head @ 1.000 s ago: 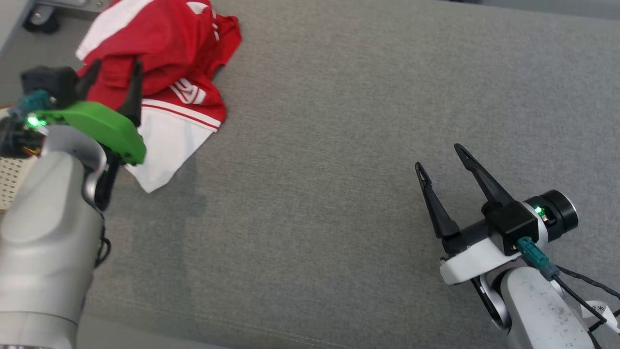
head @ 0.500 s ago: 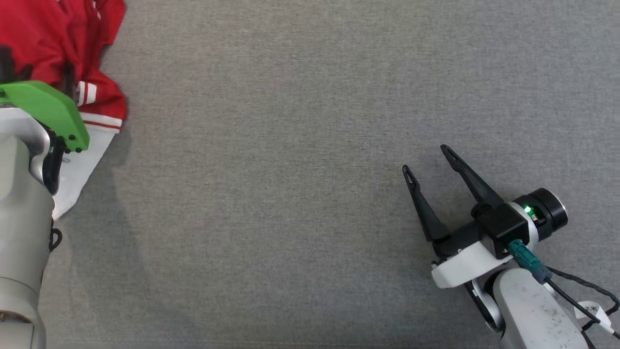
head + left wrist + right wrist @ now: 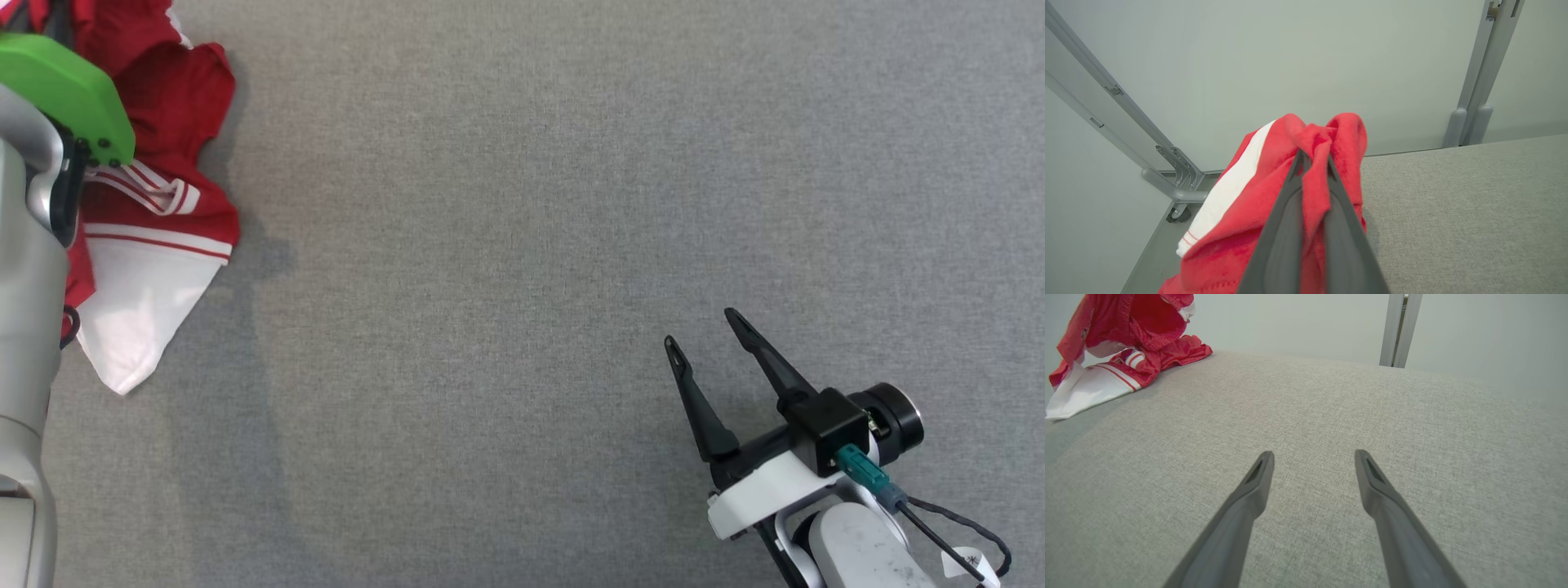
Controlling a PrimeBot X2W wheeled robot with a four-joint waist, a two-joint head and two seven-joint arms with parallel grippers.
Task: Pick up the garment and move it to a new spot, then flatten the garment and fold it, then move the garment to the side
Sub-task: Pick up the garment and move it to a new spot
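1. Two pincers are at work over a grey fabric-covered worktop (image 3: pixel 531 245), one at each side of it.
2. The left pincer (image 3: pixel 1314 157) is clamped tight on the garment (image 3: pixel 1249 192). Its two dark fingers (image 3: pixel 1282 228) are almost together, with a fold of red cloth squeezed between them right up to the tips.
3. That garment is red with a broad white panel and thin red-and-white stripes. It sits at the far left of the worktop, close to the edge.
4. From the head view, the garment (image 3: pixel 163 114) is bunched up under the left arm's green cover (image 3: pixel 65 90), and a white corner (image 3: pixel 122 359) lies flat on the grey fabric, pointing back toward the robot.
5. From the right wrist view, the upper part of the garment (image 3: pixel 1126 335) is drawn upward, while its white hem rests on the worktop.
6. The right pincer (image 3: pixel 700 327) is spread wide and holds nothing. It is on the near right side, fingers pointing away from the robot and a little to the left, well apart from the garment.
7. Between the right pincer's fingers (image 3: pixel 1249 498) is bare grey fabric. I cannot tell whether the tips touch it.
8. Behind the worktop stands a pale wall (image 3: pixel 1290 61) with grey metal posts (image 3: pixel 1474 81), and a small caster wheel (image 3: pixel 1177 213) sits on the floor beside the garment.
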